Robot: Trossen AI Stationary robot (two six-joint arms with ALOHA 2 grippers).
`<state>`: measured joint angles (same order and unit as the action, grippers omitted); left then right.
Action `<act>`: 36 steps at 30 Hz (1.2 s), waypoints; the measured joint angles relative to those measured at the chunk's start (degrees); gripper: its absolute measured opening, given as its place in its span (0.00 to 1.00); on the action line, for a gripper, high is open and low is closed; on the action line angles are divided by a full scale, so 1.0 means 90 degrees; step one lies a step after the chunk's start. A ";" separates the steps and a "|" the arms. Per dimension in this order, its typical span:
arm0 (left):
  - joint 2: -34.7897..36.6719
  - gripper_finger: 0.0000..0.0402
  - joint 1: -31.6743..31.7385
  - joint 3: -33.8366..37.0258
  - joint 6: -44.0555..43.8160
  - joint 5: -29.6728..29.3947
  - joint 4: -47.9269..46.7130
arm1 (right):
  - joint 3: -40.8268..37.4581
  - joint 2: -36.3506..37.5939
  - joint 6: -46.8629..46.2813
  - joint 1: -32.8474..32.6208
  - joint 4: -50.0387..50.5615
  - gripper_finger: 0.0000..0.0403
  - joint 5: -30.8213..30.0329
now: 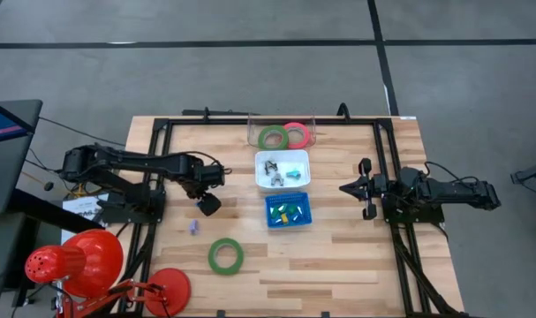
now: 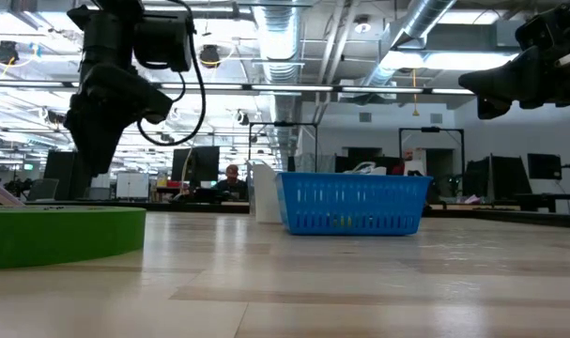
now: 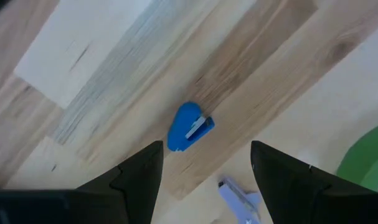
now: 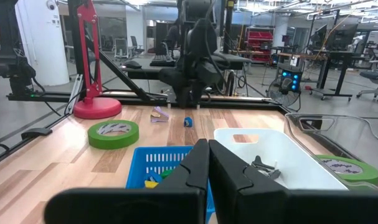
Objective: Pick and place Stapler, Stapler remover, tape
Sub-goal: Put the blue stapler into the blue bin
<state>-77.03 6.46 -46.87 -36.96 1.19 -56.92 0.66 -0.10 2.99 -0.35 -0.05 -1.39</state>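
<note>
Light wooden slatted table [image 1: 338, 265] holds everything. Clear open-front bin [image 1: 281, 119] at the far edge contains a green tape ring [image 1: 272, 137] and a pink-red tape ring [image 1: 296, 134]. White tray [image 1: 282, 181] has metal-jawed pieces inside, blue mesh basket [image 1: 288, 223] has small coloured bits.

Loose green tape ring [image 1: 225, 255] lies flat at the near side: light, stiff, best pinched across its wall or through the hole.

Left gripper [image 3: 204, 165] hovers with fingers spread, empty, directly over a tiny blue stapler [image 3: 187, 127]. Stapler looks light, hard, smooth plastic, likely slippery; pinch across its narrow sides. Small lilac piece [image 1: 192, 228] lies just beside it.

Right gripper [image 4: 207, 163] is clamped closed, empty, parked at the right side.
</note>
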 joint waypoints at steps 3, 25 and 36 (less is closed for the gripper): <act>0.0000 0.58 0.0000 0.0004 -0.0098 0.0003 -0.0146 | -0.0002 0.0000 0.0001 -0.0001 0.0000 0.00 0.0000; 0.0002 0.74 0.0000 0.0440 0.0096 -0.0173 -0.0096 | -0.0001 0.0000 0.0000 -0.0001 0.0000 0.00 0.0000; 0.0002 0.72 0.0000 0.0921 0.0122 -0.0031 0.0781 | -0.0002 0.0000 0.0000 -0.0001 -0.0001 0.00 0.0000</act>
<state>-77.01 6.46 -38.58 -35.87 0.91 -49.89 0.65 -0.10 2.99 -0.36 -0.05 -1.39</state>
